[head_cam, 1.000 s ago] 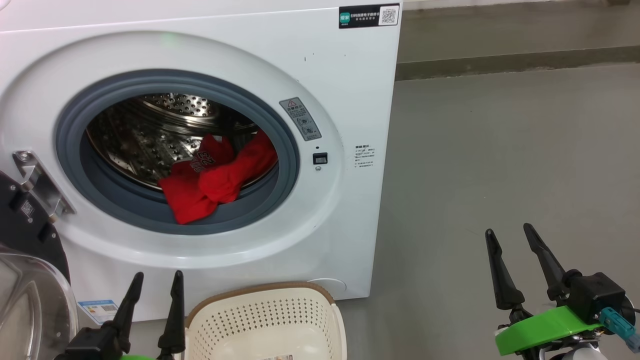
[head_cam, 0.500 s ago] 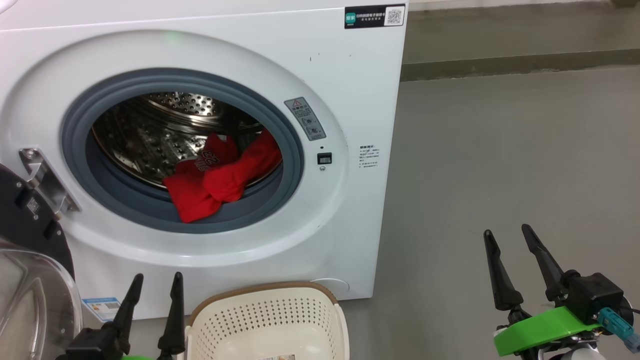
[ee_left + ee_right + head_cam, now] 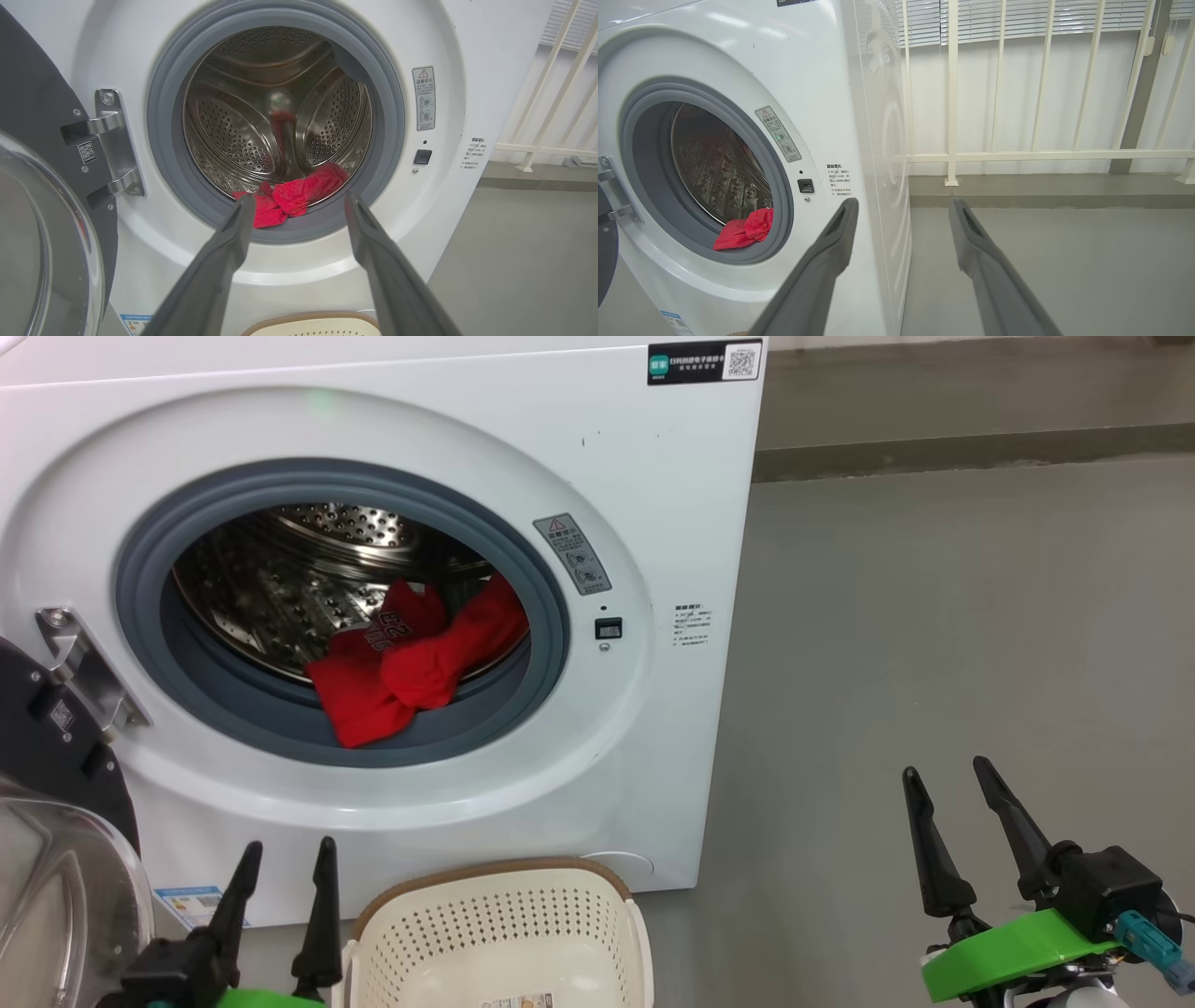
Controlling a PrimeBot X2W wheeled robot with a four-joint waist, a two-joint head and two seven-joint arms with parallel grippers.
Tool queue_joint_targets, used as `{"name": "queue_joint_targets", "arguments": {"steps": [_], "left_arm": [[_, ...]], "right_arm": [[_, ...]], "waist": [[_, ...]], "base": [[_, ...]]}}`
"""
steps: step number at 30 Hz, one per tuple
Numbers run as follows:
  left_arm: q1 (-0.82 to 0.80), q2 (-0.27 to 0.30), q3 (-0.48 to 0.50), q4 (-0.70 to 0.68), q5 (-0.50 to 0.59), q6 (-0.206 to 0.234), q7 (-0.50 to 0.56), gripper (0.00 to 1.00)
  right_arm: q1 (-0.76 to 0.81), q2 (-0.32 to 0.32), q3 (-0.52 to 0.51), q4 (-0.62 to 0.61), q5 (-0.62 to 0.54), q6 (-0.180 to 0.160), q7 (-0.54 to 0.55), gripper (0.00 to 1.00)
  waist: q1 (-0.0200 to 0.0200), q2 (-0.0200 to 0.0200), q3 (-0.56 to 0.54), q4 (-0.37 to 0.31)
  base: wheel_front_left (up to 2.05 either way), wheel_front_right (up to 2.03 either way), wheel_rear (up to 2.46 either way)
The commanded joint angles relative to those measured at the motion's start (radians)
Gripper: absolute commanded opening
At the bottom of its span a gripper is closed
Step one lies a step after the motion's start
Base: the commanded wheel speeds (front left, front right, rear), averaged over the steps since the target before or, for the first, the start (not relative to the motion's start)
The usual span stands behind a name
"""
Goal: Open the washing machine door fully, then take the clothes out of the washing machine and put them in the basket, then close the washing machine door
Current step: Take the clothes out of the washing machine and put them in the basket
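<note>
Jaws spread wide on both, nothing held: left gripper point(image 3: 289, 847) at 7 o'clock of head view, right gripper point(image 3: 945, 767) at 5 o'clock above grey floor point(image 3: 934, 616). Open washing machine door point(image 3: 65, 877) at 8 o'clock, cut off by frame edge, only part of glass bowl seen. Red clothes point(image 3: 411, 663) at 6 o'clock of drum, lapping onto grey rubber ring point(image 3: 140, 616) of washing machine point(image 3: 653, 476); print on one garment unreadable. Cream basket point(image 3: 485, 870) at 6 o'clock, near machine front, cut off by bottom edge
</note>
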Motion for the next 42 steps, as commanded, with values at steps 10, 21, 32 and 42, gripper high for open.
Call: {"name": "queue_joint_targets", "arguments": {"steps": [10,21,32,42], "left_arm": [[-0.121,0.007,0.019,0.021,-0.002,0.012,-0.012,1.00],[-0.327,0.014,-0.019,0.144,0.042,0.045,-0.012,1.00],[-0.568,0.038,-0.025,0.330,0.042,0.060,-0.012,1.00],[-0.755,0.069,-0.011,0.449,0.043,0.066,-0.012,1.00]], "right_arm": [[-0.023,-0.005,0.023,-0.024,-0.005,0.006,-0.006,1.00],[-0.062,-0.012,0.029,-0.037,-0.013,0.006,-0.006,1.00],[-0.139,-0.015,0.041,-0.051,-0.014,0.006,-0.006,1.00],[-0.185,-0.013,0.043,-0.063,-0.013,0.006,-0.006,1.00]], "waist": [[0.0000,0.0000,0.039,0.010],[0.0000,0.0000,0.175,0.023],[0.0000,0.0000,0.309,0.003],[0.0000,0.0000,0.421,-0.021]], "base": [[0.00,0.00,0.00],[0.00,0.00,0.00],[0.00,0.00,0.00],[0.00,0.00,0.00]]}}
